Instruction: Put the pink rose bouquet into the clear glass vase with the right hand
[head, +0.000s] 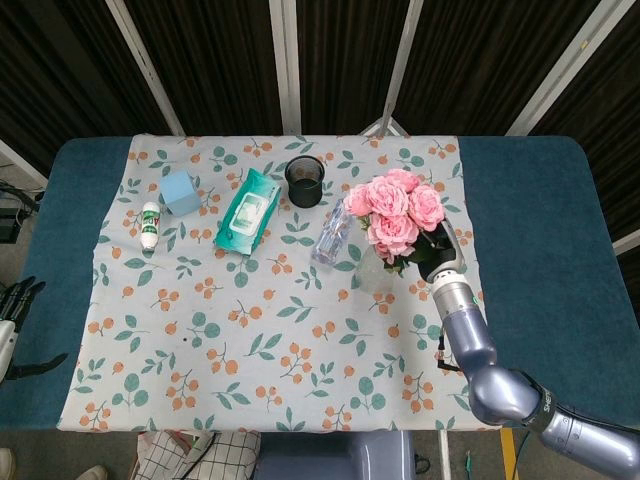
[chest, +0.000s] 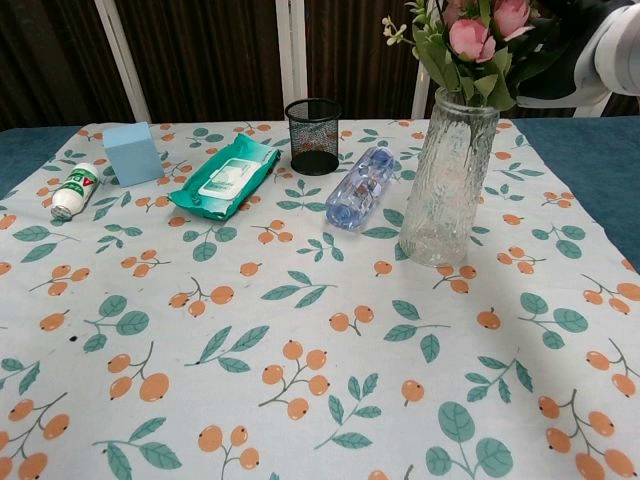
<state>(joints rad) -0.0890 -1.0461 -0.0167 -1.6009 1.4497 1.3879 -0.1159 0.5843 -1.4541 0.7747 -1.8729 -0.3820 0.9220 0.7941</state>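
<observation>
The black right hand (head: 437, 252) grips the ruffled pink rose bouquet (head: 393, 210), whose leafy stems sit in the tall, ribbed clear glass vase (chest: 446, 180) just left of it.

Your table (head: 530, 200) is blue, draped with a fruit-print cloth (chest: 300, 330); on the cloth you have a glass vase (chest: 447, 180), water bottle (chest: 360, 187), mesh pen cup (chest: 313, 135), wipes pack (chest: 224, 176), blue box (chest: 132, 153) and small white bottle (chest: 75, 190).

– What are the surfaces like?
– The vase (chest: 447, 180) is clear, rippled glass; the pen cup (chest: 313, 136) black mesh.
– And the rest?
– Printed matt tablecloth (chest: 300, 330), glossy plastic wipes pack (chest: 225, 177), clear plastic bottle (chest: 361, 187).
</observation>
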